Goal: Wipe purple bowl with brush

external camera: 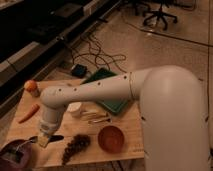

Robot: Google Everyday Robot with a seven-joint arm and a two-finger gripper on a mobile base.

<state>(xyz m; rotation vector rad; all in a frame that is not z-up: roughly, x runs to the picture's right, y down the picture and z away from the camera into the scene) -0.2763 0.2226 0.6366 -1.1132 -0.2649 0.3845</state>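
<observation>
A big, fat white robot arm (125, 92) comes in from the right and reaches left over a light brown wooden table (125, 150); at its far end the arm bends down, and the gripper (44, 135) hangs low over the front left part of the table; I cannot tell if the gripper is open or closed, or if it really has hold of anything.

The small brush with a short black handle (52, 138) is right at the tip of the gripper; the black handle pokes out to the right, lying low by the table top.

The round, shiny dark purple bowl (27, 159) is in the bottom left corner, just beside the gripper and the brush, a little lower and to the left; part of it is cut off by the edge of the view.

To the right of the brush lies a dark bunch of grapes (75, 145); next to that stands a round orange-brown bowl (111, 139); behind them are some thin pale sticks (97, 118) and a small white cup (75, 108); a flat dark green tray (112, 95) lies partly under the arm; a long orange carrot (28, 113) rests near the left edge.
</observation>
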